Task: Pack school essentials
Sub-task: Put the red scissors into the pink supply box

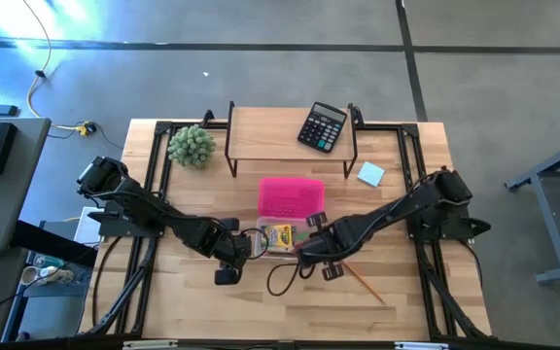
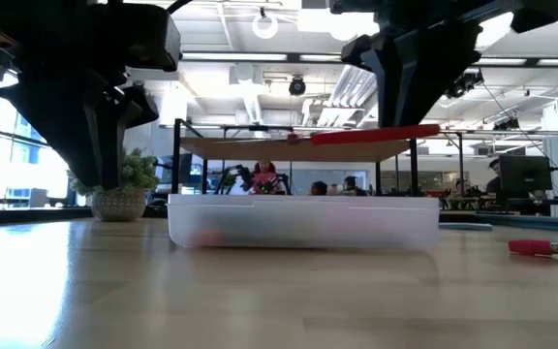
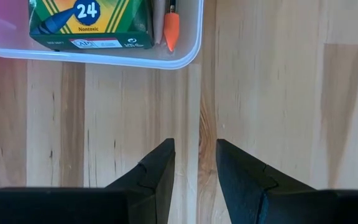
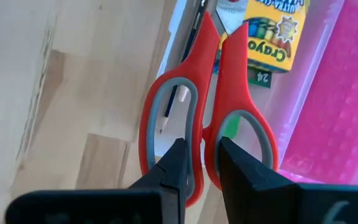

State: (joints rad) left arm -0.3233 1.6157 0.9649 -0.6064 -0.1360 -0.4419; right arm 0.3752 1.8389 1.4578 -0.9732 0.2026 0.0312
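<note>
While the right gripper (image 4: 196, 163) clamps the red-handled scissors (image 4: 207, 106) at frame centre above the clear case (image 3: 188, 55), blades pointing at the crayon box (image 4: 277, 31), the left gripper (image 3: 194, 163) hangs slightly parted over bare wood left of the case. An orange pencil (image 1: 362, 281) lies lower right, apart. Much of the scissors' blades is cut off at the wrist frame's top.

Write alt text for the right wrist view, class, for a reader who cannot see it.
The right gripper holds red-handled scissors by the handles above a clear plastic case with a pink lid. A crayon box lies inside the case, on a wooden table.
</note>
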